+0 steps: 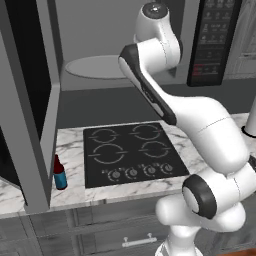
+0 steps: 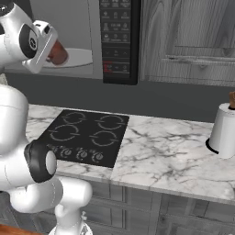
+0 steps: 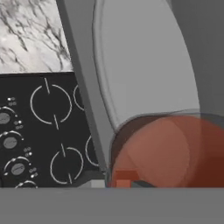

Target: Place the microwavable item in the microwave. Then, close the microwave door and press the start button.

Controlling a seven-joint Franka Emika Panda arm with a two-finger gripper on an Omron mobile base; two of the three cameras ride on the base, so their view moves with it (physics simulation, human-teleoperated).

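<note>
Fingers closed tight on the reddish-brown cup (image 2: 58, 53), the gripper (image 2: 51, 54) holds it at the mouth of the open microwave (image 2: 89, 41), as seen from the right base camera. The cup hangs over the near edge of the round turntable plate (image 2: 80, 57), whether touching it or just above cannot be told. The tall black button panel (image 2: 118, 39) stands to the right of the cavity. Below, a black stovetop (image 2: 85, 135) lies set into the marble counter (image 2: 170, 156), and a white cylindrical holder (image 2: 223, 131) stands at the counter's far right end.

From the left base camera, the white arm (image 1: 200, 125) rises from the lower right and reaches up into the microwave cavity, its wrist blocking the cup and the fingertips. The turntable plate (image 1: 95, 66) shows pale behind the arm. The microwave door (image 1: 30, 100) stands swung wide open on the left, its dark window edge-on to the camera. A slim blue-labelled bottle (image 1: 59, 173) with a red neck stands on the counter (image 1: 70, 145) just left of the stovetop (image 1: 132, 152), close to the door's lower edge.

Looking along the hand, the cup (image 3: 168, 151) fills the lower right, its clear glassy rim arcing above the reddish body, with the pale turntable plate (image 3: 144, 57) beyond it. The microwave's grey front ledge (image 3: 83, 87) runs diagonally through the frame; past it lie the stovetop's burner rings and knobs (image 3: 43, 131) and a patch of marble (image 3: 30, 35).
</note>
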